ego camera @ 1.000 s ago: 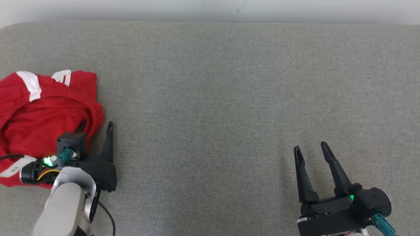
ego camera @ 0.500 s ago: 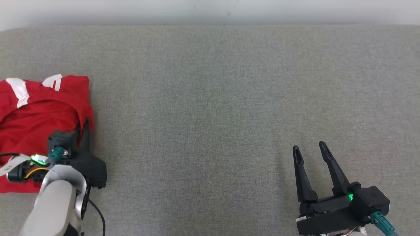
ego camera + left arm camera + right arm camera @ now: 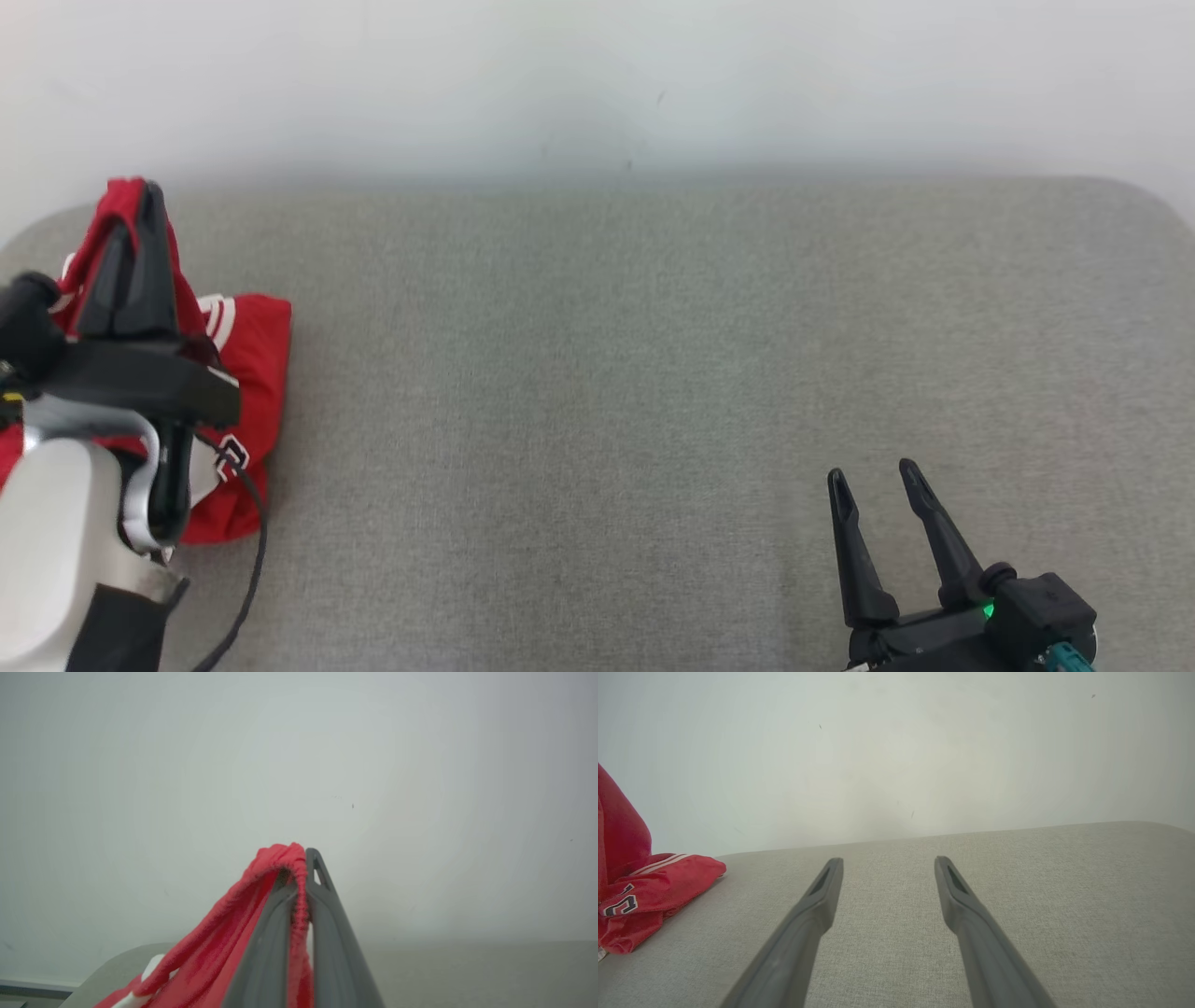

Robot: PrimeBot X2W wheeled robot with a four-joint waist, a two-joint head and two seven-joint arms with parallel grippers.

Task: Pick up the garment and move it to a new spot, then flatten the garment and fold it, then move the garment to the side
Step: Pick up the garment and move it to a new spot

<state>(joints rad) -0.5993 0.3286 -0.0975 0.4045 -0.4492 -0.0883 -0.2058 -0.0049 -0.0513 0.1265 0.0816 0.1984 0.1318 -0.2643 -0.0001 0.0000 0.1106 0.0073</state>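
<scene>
The grey cloth-covered counter (image 3: 597, 392) runs out of the head view at the near and right edges. A pale wall stands behind its far edge.

At the far left lies the red garment (image 3: 260, 350). Much of it is hidden behind the robot's pale left forearm (image 3: 56, 532) or cut off by the left edge, so its full shape cannot be made out. What shows is crumpled, shiny red cloth with white stripes. A gathered, ribbed edge is drawn up into a peak above the heap, while the rest trails down onto the counter.

The left hand (image 3: 140, 210) is pinched tight on that ribbed edge. The right hand (image 3: 873, 471) is empty at the near right, fingers spread wide over bare cloth. Dark-outlined lettering (image 3: 619, 904) on the garment is too folded to read.
</scene>
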